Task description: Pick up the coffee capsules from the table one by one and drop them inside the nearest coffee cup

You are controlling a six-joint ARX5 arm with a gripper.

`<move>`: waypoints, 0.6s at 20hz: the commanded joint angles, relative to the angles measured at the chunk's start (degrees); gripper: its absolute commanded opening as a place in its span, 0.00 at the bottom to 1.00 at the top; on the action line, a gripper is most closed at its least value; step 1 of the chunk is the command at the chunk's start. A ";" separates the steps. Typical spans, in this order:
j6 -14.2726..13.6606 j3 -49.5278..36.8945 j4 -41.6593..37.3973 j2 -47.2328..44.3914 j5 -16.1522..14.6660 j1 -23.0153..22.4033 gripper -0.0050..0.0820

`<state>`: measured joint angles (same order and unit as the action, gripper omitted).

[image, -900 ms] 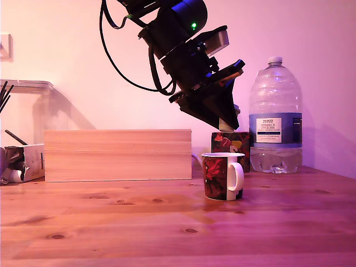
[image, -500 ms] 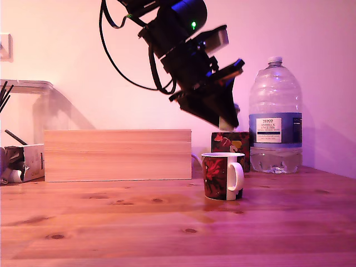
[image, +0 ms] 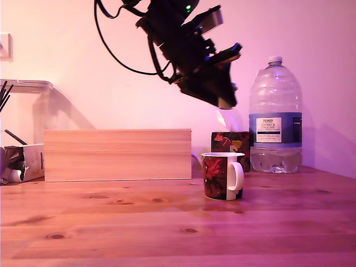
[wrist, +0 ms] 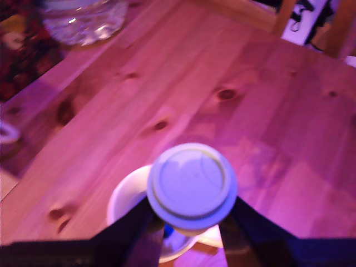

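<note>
My gripper (image: 225,102) hangs high above the table (image: 167,222), shut on a pale coffee capsule (image: 225,103) at its tip. The dark floral coffee cup (image: 222,176) with its white handle stands on the table almost straight below. In the wrist view the capsule's round flat face (wrist: 192,186) fills the gap between the two dark fingers (wrist: 130,228). The cup's white rim (wrist: 125,197) shows just behind the capsule, partly hidden by it. No other capsule shows on the table.
A pale wooden box (image: 117,154) lies behind the cup on the exterior view's left. A dark floral tissue box (image: 232,142) and a large water bottle (image: 275,119) stand at the back right. Clutter (image: 22,162) sits at the far left edge.
The arm has risen and shifted slightly to the exterior view's left, carrying the capsule higher above the cup. The cup has not moved.
</note>
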<state>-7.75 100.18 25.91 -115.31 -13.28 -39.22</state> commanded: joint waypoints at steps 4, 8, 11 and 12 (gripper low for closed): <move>0.17 2.25 3.30 -2.21 0.33 0.50 0.27; -0.26 10.51 10.75 -8.13 1.33 0.48 0.27; -0.61 18.12 16.94 -13.00 1.90 0.44 0.27; -0.87 20.26 18.62 -14.47 2.58 0.42 0.27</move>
<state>-8.08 120.14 43.81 -127.28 -10.98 -38.54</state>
